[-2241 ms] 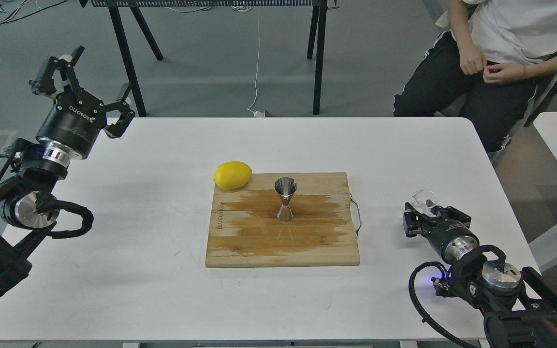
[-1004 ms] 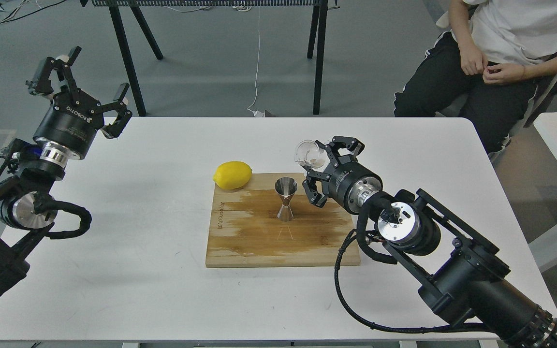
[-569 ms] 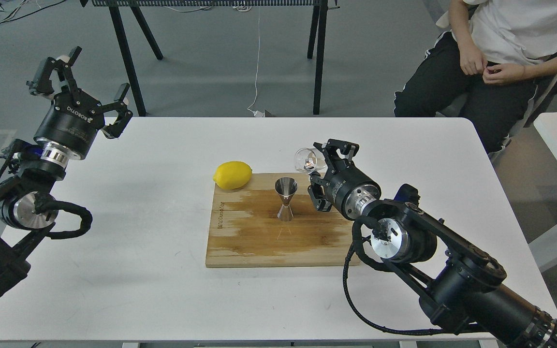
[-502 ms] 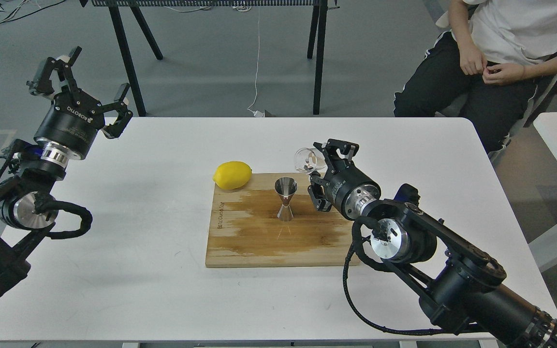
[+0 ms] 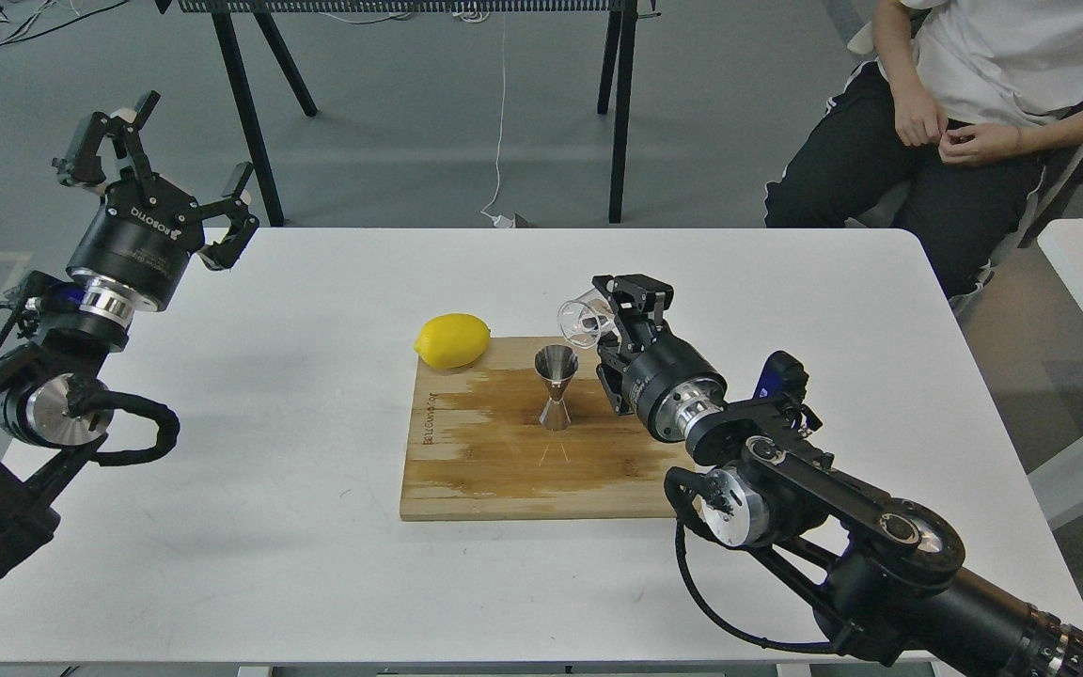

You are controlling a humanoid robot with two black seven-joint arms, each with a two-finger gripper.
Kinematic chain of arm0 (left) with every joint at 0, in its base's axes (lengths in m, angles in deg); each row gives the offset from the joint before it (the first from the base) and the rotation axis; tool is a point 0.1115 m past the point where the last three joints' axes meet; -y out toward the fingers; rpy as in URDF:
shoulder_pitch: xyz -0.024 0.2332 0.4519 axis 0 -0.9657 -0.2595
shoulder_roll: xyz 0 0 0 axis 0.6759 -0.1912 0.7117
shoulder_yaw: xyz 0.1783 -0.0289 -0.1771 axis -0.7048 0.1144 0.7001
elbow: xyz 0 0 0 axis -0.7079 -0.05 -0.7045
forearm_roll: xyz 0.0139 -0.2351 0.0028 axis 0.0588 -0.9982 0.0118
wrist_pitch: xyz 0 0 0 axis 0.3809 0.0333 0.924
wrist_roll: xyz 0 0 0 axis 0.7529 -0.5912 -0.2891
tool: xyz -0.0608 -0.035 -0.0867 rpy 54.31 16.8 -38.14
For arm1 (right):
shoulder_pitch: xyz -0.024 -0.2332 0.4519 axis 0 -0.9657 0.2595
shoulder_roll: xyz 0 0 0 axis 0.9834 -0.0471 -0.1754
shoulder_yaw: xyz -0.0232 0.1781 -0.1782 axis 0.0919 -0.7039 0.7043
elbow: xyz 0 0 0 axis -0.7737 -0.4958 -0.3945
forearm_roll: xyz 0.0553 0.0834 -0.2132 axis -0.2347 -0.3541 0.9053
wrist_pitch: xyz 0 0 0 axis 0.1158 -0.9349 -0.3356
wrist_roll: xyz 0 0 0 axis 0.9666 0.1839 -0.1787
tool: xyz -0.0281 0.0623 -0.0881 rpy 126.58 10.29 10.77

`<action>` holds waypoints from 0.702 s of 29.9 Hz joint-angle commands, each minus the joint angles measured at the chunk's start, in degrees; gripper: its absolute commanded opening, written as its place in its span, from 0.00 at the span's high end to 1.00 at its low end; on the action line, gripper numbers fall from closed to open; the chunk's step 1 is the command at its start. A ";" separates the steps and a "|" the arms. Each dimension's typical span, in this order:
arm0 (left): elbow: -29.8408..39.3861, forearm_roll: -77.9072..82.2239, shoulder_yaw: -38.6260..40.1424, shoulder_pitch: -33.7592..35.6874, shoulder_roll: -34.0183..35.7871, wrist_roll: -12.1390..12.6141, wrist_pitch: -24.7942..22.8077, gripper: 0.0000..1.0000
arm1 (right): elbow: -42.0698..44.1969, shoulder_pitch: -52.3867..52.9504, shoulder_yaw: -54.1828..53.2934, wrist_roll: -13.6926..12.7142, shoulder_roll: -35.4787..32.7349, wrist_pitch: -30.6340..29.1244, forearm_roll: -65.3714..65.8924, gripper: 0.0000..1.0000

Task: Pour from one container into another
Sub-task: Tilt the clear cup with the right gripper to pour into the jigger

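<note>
The shiny steel jigger (image 5: 556,386) stands upright in the middle of a wooden cutting board (image 5: 504,461). My right gripper (image 5: 609,324) is shut on the small clear glass cup (image 5: 582,318), which is tipped on its side with its mouth pointing left, just above and right of the jigger's open top. My left gripper (image 5: 154,150) is open and holds nothing, raised at the table's far left corner.
A yellow lemon (image 5: 452,340) lies at the board's back left corner. The board has a metal handle on its right edge. A seated person (image 5: 955,113) is beyond the white table (image 5: 269,527) at the back right. Black table legs stand behind.
My right arm carried the glass cup from the table's right side over to the board, then shifted it left and tipped it over the jigger. The left arm stayed put.
</note>
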 commanded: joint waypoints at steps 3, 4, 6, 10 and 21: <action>-0.02 0.00 -0.02 -0.03 -0.03 0.05 0.01 0.00 | 0.80 0.57 1.11 0.93 0.29 0.10 2.10 0.69; -0.02 0.00 -0.02 -0.03 -0.03 0.00 0.01 0.00 | 1.24 0.75 1.90 1.02 0.38 0.10 3.06 0.69; -0.20 0.00 -0.02 -0.03 -0.03 0.05 -0.08 0.00 | 2.12 1.19 3.57 1.63 0.38 0.10 5.70 0.69; -0.55 0.00 -0.02 -0.03 -0.12 0.00 -0.08 0.00 | 2.65 1.45 6.39 4.62 0.38 0.10 9.92 0.69; -0.64 0.00 -0.02 -0.03 -0.21 0.00 -0.08 0.00 | 5.55 2.16 7.27 5.24 0.38 0.10 14.14 0.69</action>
